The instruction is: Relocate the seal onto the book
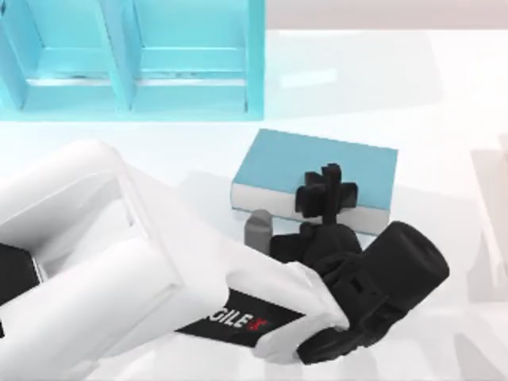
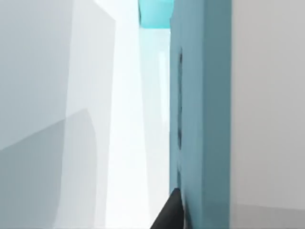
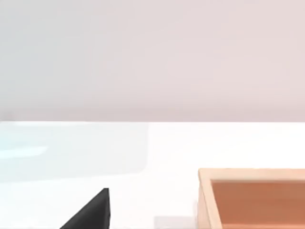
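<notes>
The book (image 1: 317,168) is held at the table's middle, teal cover up and pale page edges toward the front. My left arm reaches in from the left, and its black gripper (image 1: 327,190) grips the book's front edge. In the left wrist view the book (image 2: 200,109) stands very close as a teal face, with one dark fingertip (image 2: 169,212) beside it. The seal is hidden. My right arm is parked; one dark fingertip (image 3: 90,212) of it shows in the right wrist view, above the white table.
A teal compartmented shelf unit (image 1: 131,55) stands at the back left. A small grey upright piece (image 1: 256,230) sits just in front of the book's left front corner, beside my left wrist. An open wooden box (image 3: 252,198) lies near my right gripper.
</notes>
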Available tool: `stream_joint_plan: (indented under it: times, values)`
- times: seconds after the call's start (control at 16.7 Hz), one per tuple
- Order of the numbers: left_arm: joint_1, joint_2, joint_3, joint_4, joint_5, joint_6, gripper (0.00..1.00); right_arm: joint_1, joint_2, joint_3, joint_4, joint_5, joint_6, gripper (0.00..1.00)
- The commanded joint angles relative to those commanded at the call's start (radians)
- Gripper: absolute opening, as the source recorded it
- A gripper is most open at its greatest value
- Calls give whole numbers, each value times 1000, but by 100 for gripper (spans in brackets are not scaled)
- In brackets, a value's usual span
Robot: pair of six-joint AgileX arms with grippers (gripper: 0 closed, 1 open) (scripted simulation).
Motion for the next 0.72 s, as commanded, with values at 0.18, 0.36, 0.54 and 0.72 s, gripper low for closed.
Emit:
stream_joint_plan:
  times: [0.18, 0.36, 0.54, 0.72]
  values:
    - [0, 0, 0, 0, 0, 0, 60, 0, 0, 0, 0, 0, 0, 100]
    - [0, 0, 0, 0, 0, 0, 83, 0, 0, 0, 0, 0, 0, 100]
    - [0, 0, 0, 0, 0, 0, 100, 0, 0, 0, 0, 0, 0, 100]
    - [0, 0, 0, 0, 0, 0, 100, 0, 0, 0, 0, 0, 0, 100]
